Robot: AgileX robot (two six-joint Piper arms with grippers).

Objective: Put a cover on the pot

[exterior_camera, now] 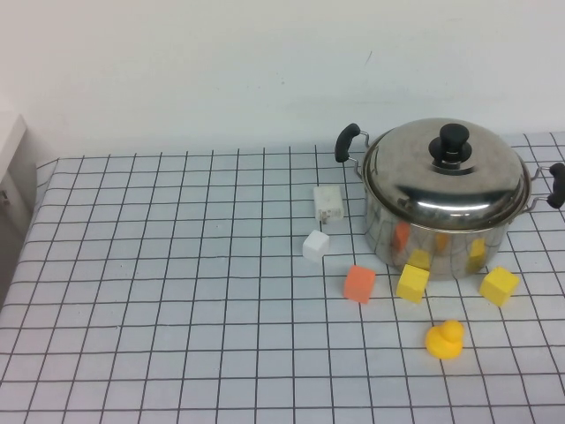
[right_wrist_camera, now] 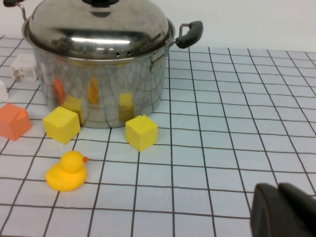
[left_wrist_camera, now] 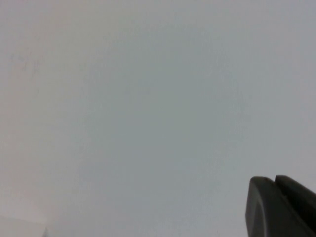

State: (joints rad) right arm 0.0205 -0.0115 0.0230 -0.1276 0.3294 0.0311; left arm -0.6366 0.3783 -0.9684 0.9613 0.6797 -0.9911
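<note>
The shiny steel pot [exterior_camera: 441, 237] with two black side handles stands at the far right of the checked table. The domed steel lid [exterior_camera: 446, 177] with a black knob [exterior_camera: 454, 141] sits on it. The pot [right_wrist_camera: 98, 84] and its lid [right_wrist_camera: 98, 24] also show in the right wrist view. Neither arm shows in the high view. My right gripper [right_wrist_camera: 277, 188] is shut and empty, low over the table, well back from the pot. My left gripper [left_wrist_camera: 274, 180] is shut and empty, facing a blank pale surface.
Small blocks lie near the pot: two white ones [exterior_camera: 315, 246] [exterior_camera: 329, 203], an orange one [exterior_camera: 359, 283] and two yellow ones [exterior_camera: 412, 283] [exterior_camera: 499, 285]. A yellow toy duck [exterior_camera: 445, 339] sits in front. The table's far edge meets a wall.
</note>
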